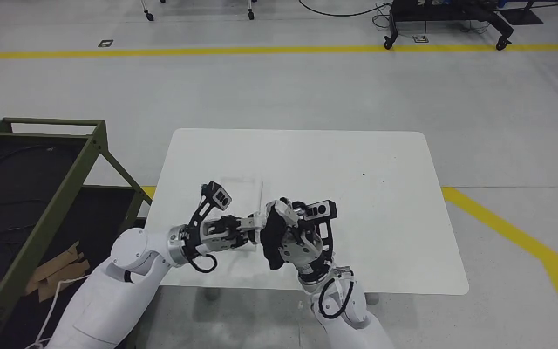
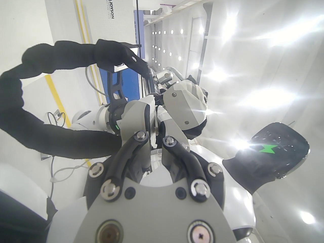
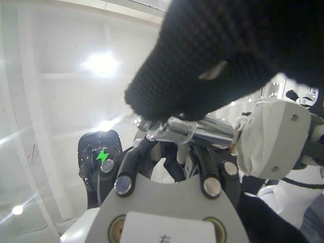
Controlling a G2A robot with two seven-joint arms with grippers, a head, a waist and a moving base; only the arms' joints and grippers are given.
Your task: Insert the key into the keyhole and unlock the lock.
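Note:
Both grippers meet above the front part of the white table [image 1: 366,192]. My right gripper [image 1: 279,234], with the lock's looped chain in its black knit sleeve beside it, is shut on the silver lock [image 3: 200,130], which it holds raised off the table. The lock [image 2: 164,77] also shows beyond my left gripper's fingers. My left gripper [image 2: 155,120], with white-taped pads, is shut and pressed against one end of the lock; in the right wrist view its taped finger [image 3: 265,137] touches that end. The key is almost wholly hidden between those pads. In the top view the left gripper [image 1: 251,223] sits just left of the right one.
A green-framed cart [image 1: 52,174] with cardboard stands left of the table. A black wheeled stand [image 1: 445,17] is far back on the floor. The table's right and far parts are bare white surface.

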